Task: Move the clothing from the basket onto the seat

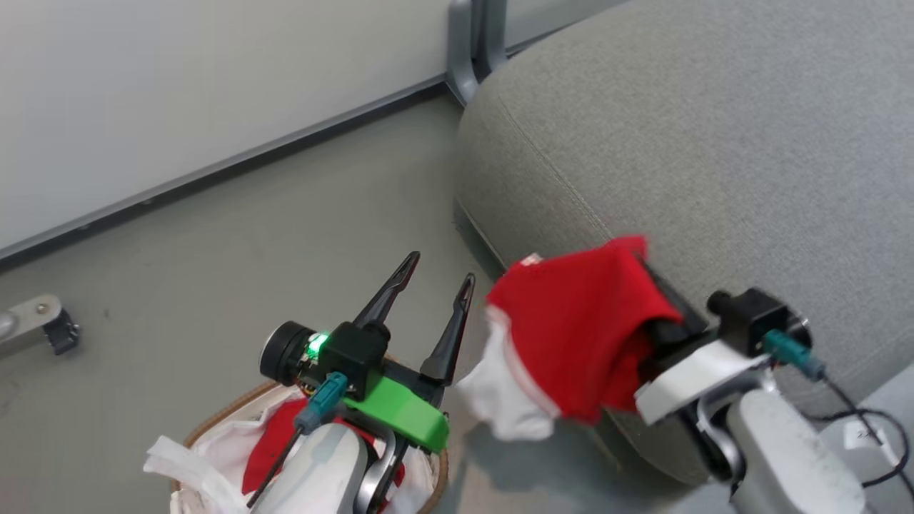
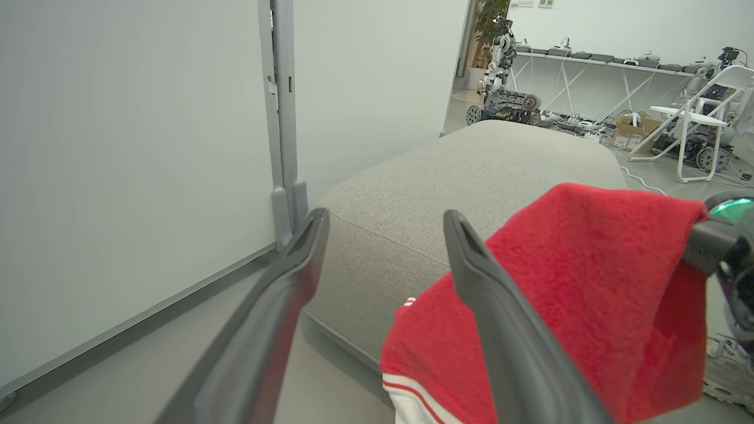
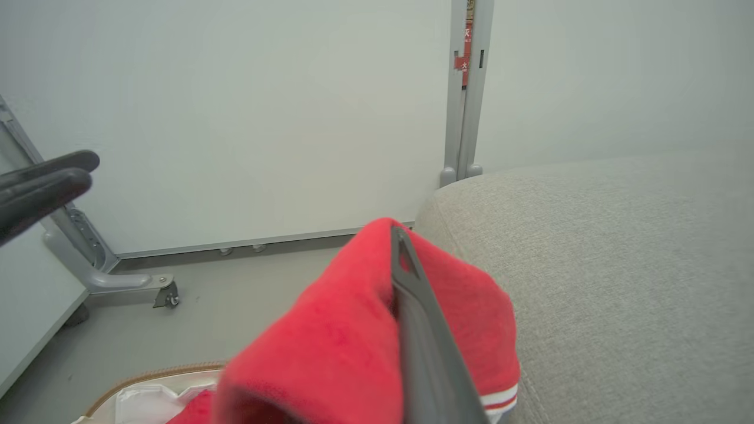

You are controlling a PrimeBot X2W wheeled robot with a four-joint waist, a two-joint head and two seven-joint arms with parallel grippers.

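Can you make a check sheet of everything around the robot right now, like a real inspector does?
Surface: grey floor, with the seat standing on it.
Job's things: red clothing draped over the right gripper at the seat's edge, not laid down; more red cloth in the basket.
Clutter: wheeled panel foot on the floor.
Grippers: left gripper open, holding nothing; right gripper shut on the clothing.
Cables: black cable hanging from the right wrist.
Surroundings: white wall panel; folding chair farther back.
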